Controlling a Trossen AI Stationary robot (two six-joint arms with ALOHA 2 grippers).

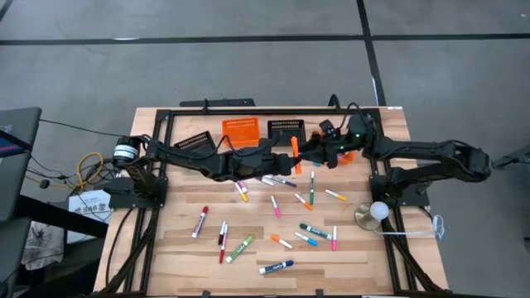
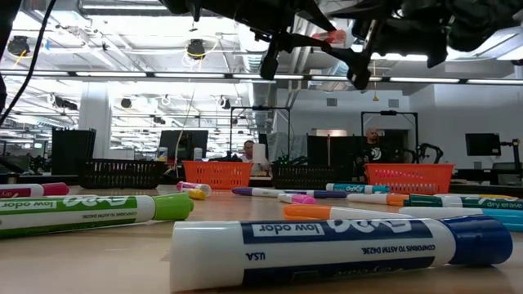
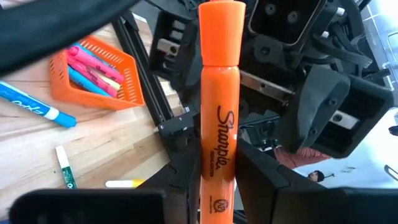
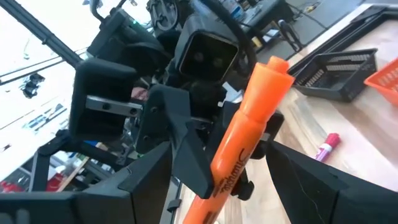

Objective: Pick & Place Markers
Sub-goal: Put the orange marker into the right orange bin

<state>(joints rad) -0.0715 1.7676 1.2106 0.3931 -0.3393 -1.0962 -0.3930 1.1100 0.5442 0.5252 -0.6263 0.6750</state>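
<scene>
An orange marker [image 1: 294, 154] hangs above the middle of the table's far half, with my left gripper [image 1: 286, 160] shut on it. It fills the left wrist view as a fat orange highlighter [image 3: 219, 106]. My right gripper [image 1: 310, 151] is open and has come in from the table's right. One of its fingers stands on each side of the marker's barrel [image 4: 239, 149], and I cannot see them touch it. Several other markers [image 1: 276, 206] lie loose on the wooden table [image 1: 182, 257]. My left gripper pinches the orange marker between its two fingers on the barrel near the uncapped tail end [image 3: 215, 186]. The fingers reach about level from the table's left and lie across the marker. The marker is lifted clear, roughly level, with its cap [image 3: 221, 25] toward the far edge.
At the far edge stand an orange mesh basket [image 1: 240, 130] and two black ones [image 1: 286, 130] [image 1: 196, 141]. Another orange basket [image 3: 96, 74] holds pink and blue markers. A white ball on a brass disc [image 1: 374, 213] stands near the right arm's base. A black frame [image 1: 161, 165] borders the table.
</scene>
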